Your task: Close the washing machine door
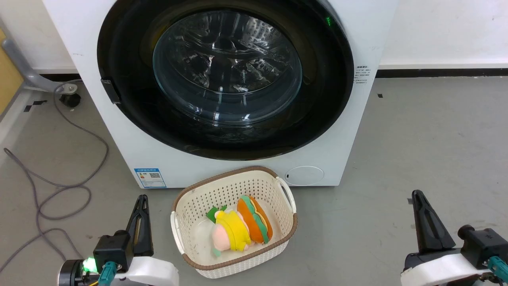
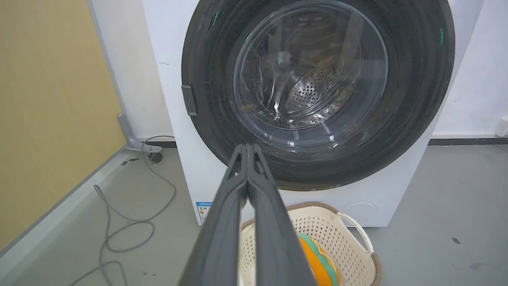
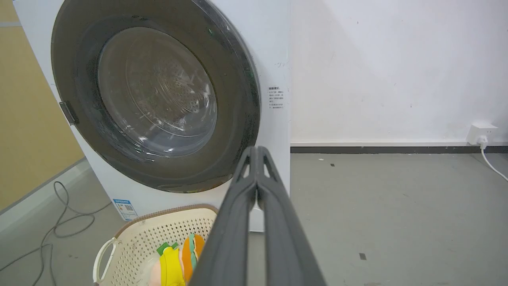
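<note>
Holding left gripper [image 1: 142,202] at 7 o'clock and right gripper [image 1: 417,196] at 5 o'clock, each with tips pressed together, empty. Facing a basket [image 1: 222,190] at 6 o'clock and, beyond at 12 o'clock, the door [image 1: 226,75] sitting shut on the washing machine [image 1: 178,171].

The left gripper [image 1: 142,200] and the right gripper [image 1: 417,196] each carry two long, matte dark-grey fingers [image 2: 222,238] that taper to a narrow tip with a slim slot just below it. Behind each sits a boxy black housing [image 1: 113,248] on a rounded white forearm shell [image 1: 152,272], with a teal cable plug [image 1: 106,275]. A small green light [image 1: 90,264] glows beside the left housing.
</note>
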Tool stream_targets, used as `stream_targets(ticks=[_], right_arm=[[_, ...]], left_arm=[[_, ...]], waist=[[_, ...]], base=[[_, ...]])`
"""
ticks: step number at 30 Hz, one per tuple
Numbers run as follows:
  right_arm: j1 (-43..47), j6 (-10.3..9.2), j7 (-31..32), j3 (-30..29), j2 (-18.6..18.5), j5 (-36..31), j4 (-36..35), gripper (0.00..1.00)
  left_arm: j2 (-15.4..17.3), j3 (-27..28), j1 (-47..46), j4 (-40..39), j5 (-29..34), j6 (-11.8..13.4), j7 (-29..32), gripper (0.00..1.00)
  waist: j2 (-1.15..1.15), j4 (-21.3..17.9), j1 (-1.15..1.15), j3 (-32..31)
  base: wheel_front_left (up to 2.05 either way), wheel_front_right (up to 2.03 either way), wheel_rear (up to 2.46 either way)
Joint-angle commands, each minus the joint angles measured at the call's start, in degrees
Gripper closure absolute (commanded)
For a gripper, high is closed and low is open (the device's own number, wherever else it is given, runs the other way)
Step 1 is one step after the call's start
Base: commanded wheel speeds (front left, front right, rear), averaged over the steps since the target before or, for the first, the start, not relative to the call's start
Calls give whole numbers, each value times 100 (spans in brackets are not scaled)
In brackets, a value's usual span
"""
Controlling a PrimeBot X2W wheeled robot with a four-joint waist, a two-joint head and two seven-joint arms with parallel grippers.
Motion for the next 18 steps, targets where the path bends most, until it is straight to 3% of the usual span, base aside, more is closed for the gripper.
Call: stream_targets(ticks=[1, 18], right_arm=[[-1, -1, 31, 18, 6, -60, -38, 100], [-4, -2, 231, 69, 9, -173, -108, 100]], left_arm=[[2, 4, -3, -36, 35, -32, 29, 100], [1, 5, -5, -110, 62, -91, 227, 100]], waist=[[0, 3, 0, -1], [0, 41, 0, -14]], base=[[0, 0, 0], [0, 0, 0]])
